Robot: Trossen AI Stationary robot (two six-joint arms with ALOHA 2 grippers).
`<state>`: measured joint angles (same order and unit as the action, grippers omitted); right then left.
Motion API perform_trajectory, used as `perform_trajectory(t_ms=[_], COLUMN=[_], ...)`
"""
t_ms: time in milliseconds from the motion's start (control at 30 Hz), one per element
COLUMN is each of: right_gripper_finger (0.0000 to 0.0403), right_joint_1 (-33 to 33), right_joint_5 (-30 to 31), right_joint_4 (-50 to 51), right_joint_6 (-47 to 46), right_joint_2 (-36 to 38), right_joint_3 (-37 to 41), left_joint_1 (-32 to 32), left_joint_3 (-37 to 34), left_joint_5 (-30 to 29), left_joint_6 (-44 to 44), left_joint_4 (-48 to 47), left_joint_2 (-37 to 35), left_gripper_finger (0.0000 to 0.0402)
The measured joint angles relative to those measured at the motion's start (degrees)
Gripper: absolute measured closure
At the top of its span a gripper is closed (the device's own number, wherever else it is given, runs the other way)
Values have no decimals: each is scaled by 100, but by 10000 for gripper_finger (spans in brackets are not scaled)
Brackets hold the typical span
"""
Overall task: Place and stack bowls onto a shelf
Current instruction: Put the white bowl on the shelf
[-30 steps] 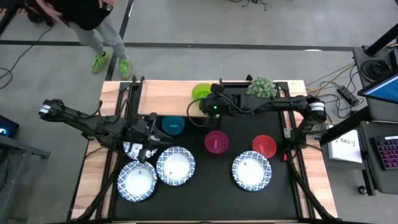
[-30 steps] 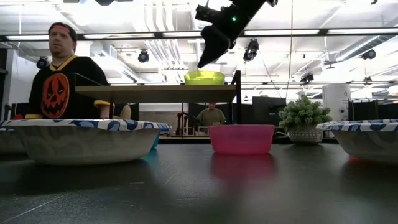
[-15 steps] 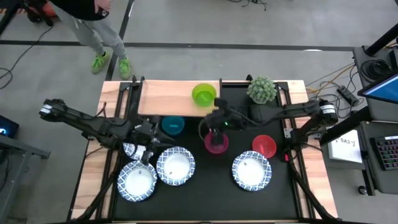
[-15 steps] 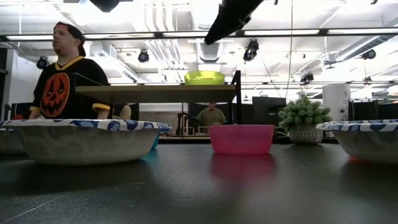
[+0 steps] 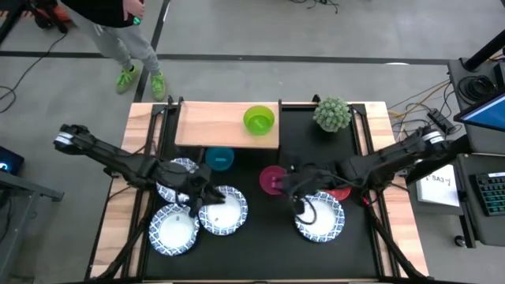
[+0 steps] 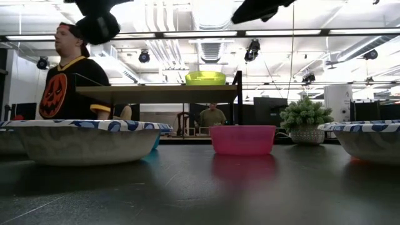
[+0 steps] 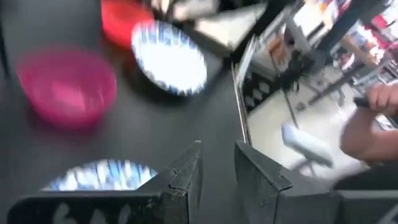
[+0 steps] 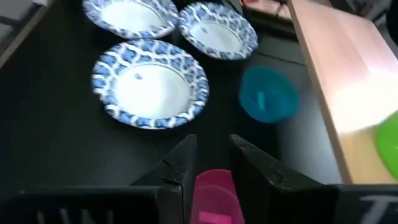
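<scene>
1. High view: the shelf (image 5: 221,124) stands at the far side of the black surface (image 5: 268,241), and the green bowl (image 5: 259,120) sits on the shelf's right end.
2. Just in front of the shelf, on the surface, lies the teal bowl (image 5: 220,158), partly tucked under the shelf edge.
3. Further in front of the shelf's right end sits the magenta bowl (image 5: 272,179); the red bowl (image 5: 339,188) lies to its right, partly hidden by the right arm.
4. Three white bowls cluster in front of the shelf's left half: one (image 5: 175,175) under the left arm, one (image 5: 223,210) beside it, and one (image 5: 174,229) nearest the front edge, their rims close together or overlapping.
5. A fourth white bowl (image 5: 319,218) lies well to the right of that cluster, in front of the red bowl.
6. The left pincer (image 5: 199,196) hovers over the cluster; in the left wrist view its fingers (image 7: 186,171) stand slightly apart with nothing between them.
7. The right pincer (image 5: 293,183) hangs just beside the magenta bowl, between it and the fourth white bowl; in the right wrist view its fingers (image 8: 180,163) are parted and hold nothing.
8. A plant (image 5: 332,113) stands right of the shelf.
</scene>
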<state>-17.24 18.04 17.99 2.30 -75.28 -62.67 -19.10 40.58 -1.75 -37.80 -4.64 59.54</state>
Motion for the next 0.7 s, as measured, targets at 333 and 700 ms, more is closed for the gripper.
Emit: perform_trajectory(t_ms=[333,700], right_gripper_finger=[335,334], right_joint_1=[-356,-356], right_joint_5=[0,0], right_joint_4=[-1244,-1396], right_joint_6=[21,-1], right_joint_2=[1099,1920], right_joint_3=[1305,1940], left_joint_1=[-74,-80], left_joint_3=[-3,899], left_joint_5=[279,209], left_joint_6=[-2049,300], left_joint_4=[-2055,-3069], left_joint_2=[796,1614], left_gripper_finger=[326,313])
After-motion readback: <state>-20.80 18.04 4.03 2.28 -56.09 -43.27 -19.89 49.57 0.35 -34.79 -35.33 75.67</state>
